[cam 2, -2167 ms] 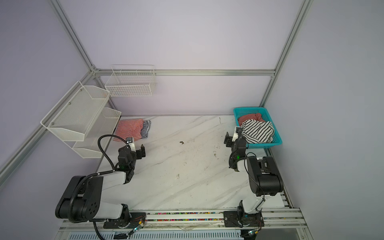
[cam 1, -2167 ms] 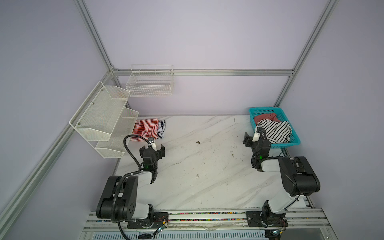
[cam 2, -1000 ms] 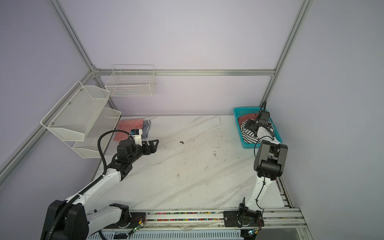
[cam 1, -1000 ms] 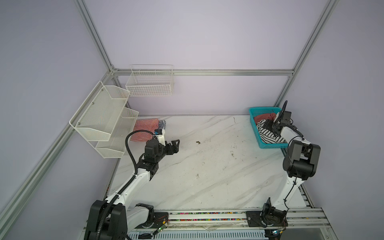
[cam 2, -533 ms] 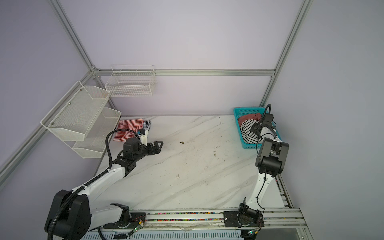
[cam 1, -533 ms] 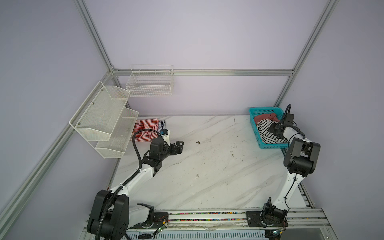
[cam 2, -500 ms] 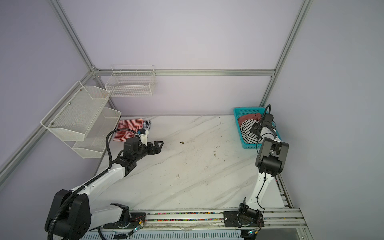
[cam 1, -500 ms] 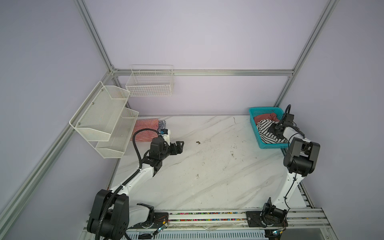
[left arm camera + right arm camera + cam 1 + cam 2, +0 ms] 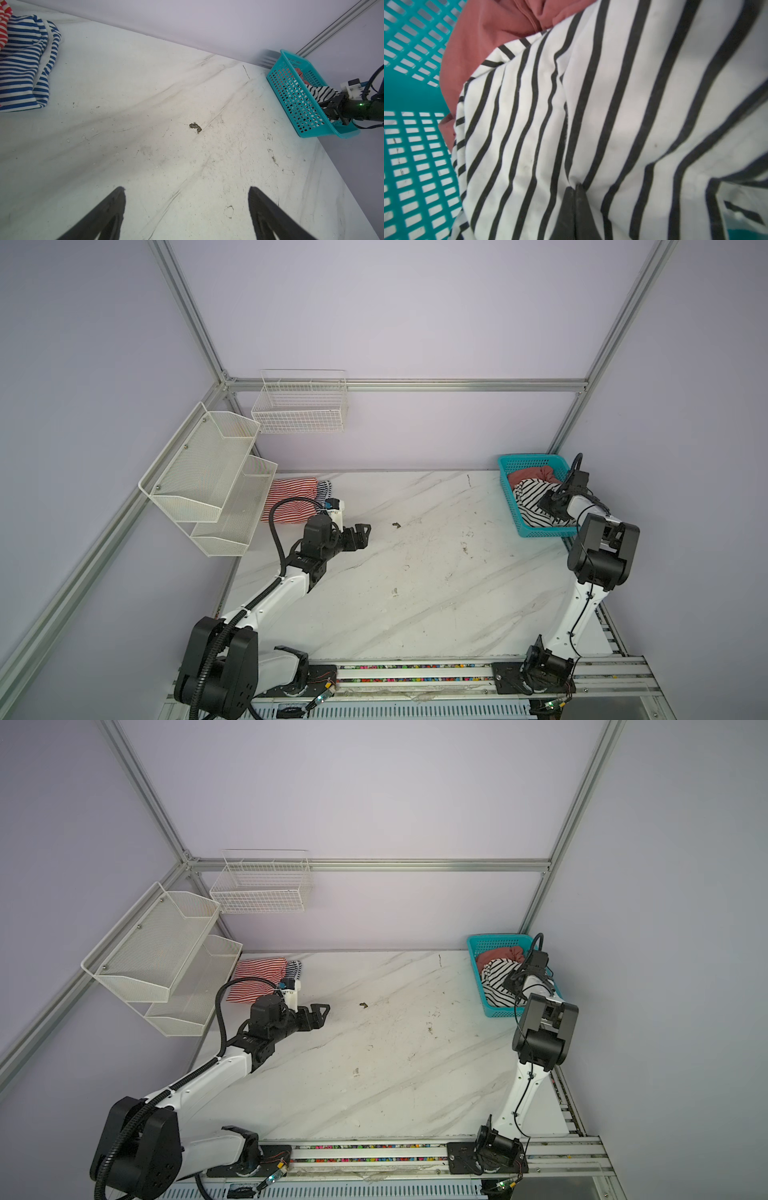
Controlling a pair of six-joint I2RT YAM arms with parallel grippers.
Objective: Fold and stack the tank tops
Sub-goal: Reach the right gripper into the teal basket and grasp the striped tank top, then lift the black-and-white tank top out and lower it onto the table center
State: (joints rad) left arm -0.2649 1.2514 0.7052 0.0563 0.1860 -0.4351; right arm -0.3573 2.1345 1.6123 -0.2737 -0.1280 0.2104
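Observation:
A white tank top with black stripes [image 9: 534,499] [image 9: 496,979] lies crumpled in the turquoise basket [image 9: 540,533], on top of a salmon-red one [image 9: 530,475] [image 9: 483,41]. My right gripper [image 9: 548,506] [image 9: 510,984] [image 9: 576,186] is down in the basket, shut on a puckered pinch of the black-striped cloth [image 9: 612,104]. At the far left of the table lie a red-white striped top [image 9: 291,499] [image 9: 257,977] and a navy-white striped top [image 9: 325,489] [image 9: 22,62]. My left gripper [image 9: 362,536] [image 9: 322,1016] [image 9: 186,188] hovers open over bare marble, right of that pile, with nothing between its fingers.
White mesh shelves [image 9: 208,472] hang on the left wall and a wire basket [image 9: 299,406] on the back wall. A small dark speck [image 9: 396,524] [image 9: 195,127] lies on the marble table [image 9: 415,572] between the arms. The turquoise basket [image 9: 291,87] stands at the table's far right corner.
My right gripper has gone from open to shut, pinching the black-striped top in the basket. My left gripper drifted slightly to the right and stays open.

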